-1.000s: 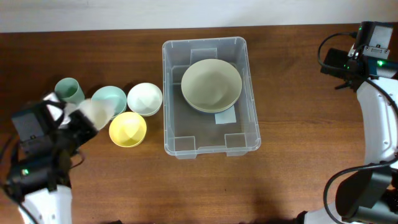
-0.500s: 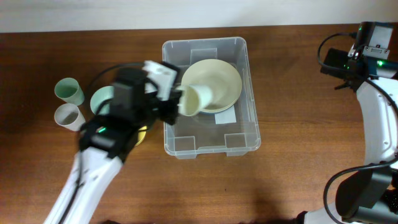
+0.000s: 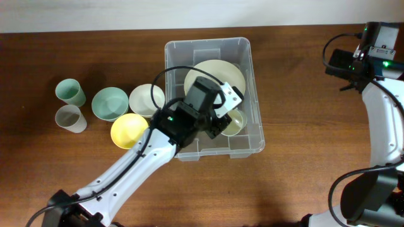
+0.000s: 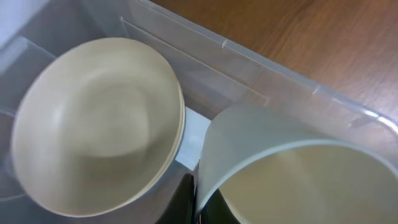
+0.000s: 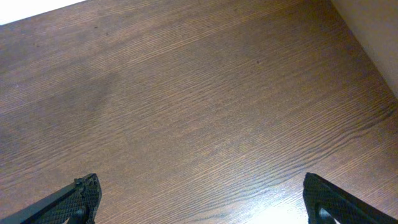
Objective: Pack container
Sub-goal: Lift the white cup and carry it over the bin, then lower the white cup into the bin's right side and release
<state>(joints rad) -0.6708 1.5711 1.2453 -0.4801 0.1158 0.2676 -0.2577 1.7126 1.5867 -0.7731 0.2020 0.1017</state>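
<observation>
As the L arm reaches into the container (image 3: 208, 41), the left gripper (image 3: 221, 125) is clenched on the wall of a cream cup (image 3: 235, 123). Per wrist view, one finger is inside and one outside.

Location: container sits at table centre, long axis 12–6 o'clock. A large cream bowl (image 3: 211, 72) fills its 12 o'clock half. Cup is at abt 4 o'clock inside, just beside bowl rim and near the 3 o'clock wall. Whether cup base touches the floor: cannot tell.

Step in hand, as judged: set cup down in the free 6 o'clock half. Recs:
- Keep cup upright, mouth up; lower till base seats flat before letting go.
- Keep clear of bowl rim at cup's 11 o'clock and of wall at 3 o'clock; room looks tight.
- Part jaws only a little, then lift straight up, since inner finger could drag cup over.
- Avoid landing on the ridges (image 3: 237, 142) at 6 o'clock; a tilted cup wastes room.

Right gripper (image 5: 202, 202): spread wide, grasping nothing, over bare table (image 5: 199, 93) at 2 o'clock, well apart from the work.

Awaiting packing at container's 9 o'clock: white bowl (image 3: 146, 99), teal bowl (image 3: 109, 103), yellow bowl (image 3: 129, 130), green cup (image 3: 69, 93), grey cup (image 3: 69, 118).

Markings: white label (image 4: 191, 143) on container floor, btwn bowl and cup in wrist view; no text legible. No brand or writing readable elsewhere.
</observation>
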